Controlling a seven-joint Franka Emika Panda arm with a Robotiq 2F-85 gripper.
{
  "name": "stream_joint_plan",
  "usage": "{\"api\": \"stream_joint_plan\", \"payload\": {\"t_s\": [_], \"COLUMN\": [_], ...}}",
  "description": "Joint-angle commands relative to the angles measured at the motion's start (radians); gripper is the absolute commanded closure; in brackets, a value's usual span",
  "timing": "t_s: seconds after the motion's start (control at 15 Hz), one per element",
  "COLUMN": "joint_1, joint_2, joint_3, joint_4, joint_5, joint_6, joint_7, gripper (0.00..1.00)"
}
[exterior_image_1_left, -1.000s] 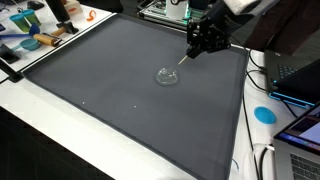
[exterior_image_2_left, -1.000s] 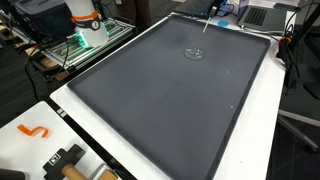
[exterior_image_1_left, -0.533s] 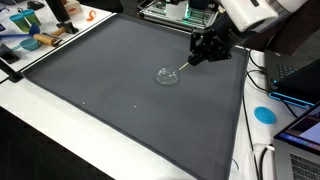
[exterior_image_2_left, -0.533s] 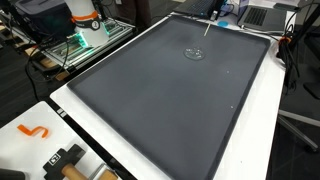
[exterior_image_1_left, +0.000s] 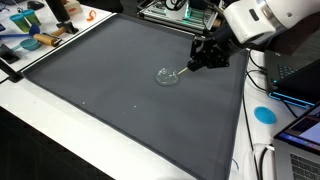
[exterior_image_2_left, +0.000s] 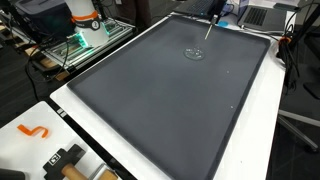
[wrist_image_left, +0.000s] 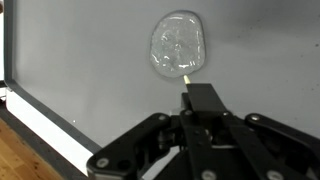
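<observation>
White table (exterior_image_1_left: 40, 130) under a large dark grey rectangular mat (exterior_image_1_left: 120, 95).
Upper middle of the mat: small clear round blob of gel (exterior_image_1_left: 167, 76); on bare white at right edge, flat blue round disc (exterior_image_1_left: 264, 114).

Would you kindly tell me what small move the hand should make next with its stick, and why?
Probably nudge the hand slightly forward, toward the clear gel blob. It is shut on a thin stick, whose tip in the wrist view lies just at the blob's near edge, not over its middle; whether it touches is unclear.
</observation>
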Motion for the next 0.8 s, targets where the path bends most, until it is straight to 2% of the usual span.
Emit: {"api": "stream_joint_plan", "payload": {"t_s": [0.0,0.73], "joint_1": [0.021,0.021], "joint_2": [0.022,0.023], "joint_3": [-0.017,-0.023], "joint_4": [0.019,0.004], "joint_5": [-0.026,-0.034], "joint_6": [0.001,0.038], "joint_7": [0.035,0.030], "gripper": [0.97,0.97]}}
